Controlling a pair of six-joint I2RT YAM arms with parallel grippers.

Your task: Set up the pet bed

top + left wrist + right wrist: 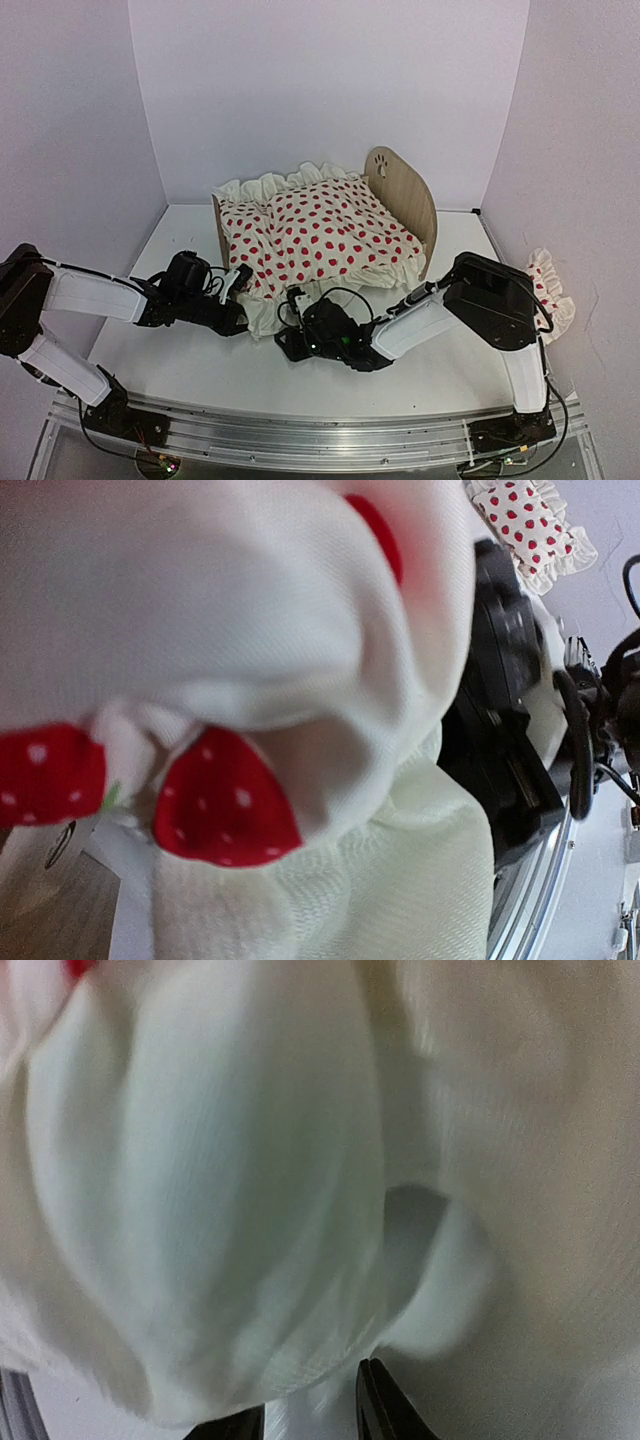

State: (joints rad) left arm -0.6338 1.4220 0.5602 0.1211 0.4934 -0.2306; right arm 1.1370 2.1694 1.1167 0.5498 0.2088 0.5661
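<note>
Looking down from above, the pet bed (400, 200) lies just beyond both hands, long axis left to right with its tall end to the right, under the dotted duvet (330, 230). The left gripper (238, 280), nearer the low end, is clenched on the duvet's hem. Left wrist: bunched duvet fills the view. Right wrist: the right gripper (310, 1420) has its jaws slightly parted against the cloth.

We see matt, light wood on the pet bed (405, 195). Over the bed lies a soft, finely woven cloth duvet (330, 235), and under it a smooth, matt white table (190, 360).
</note>
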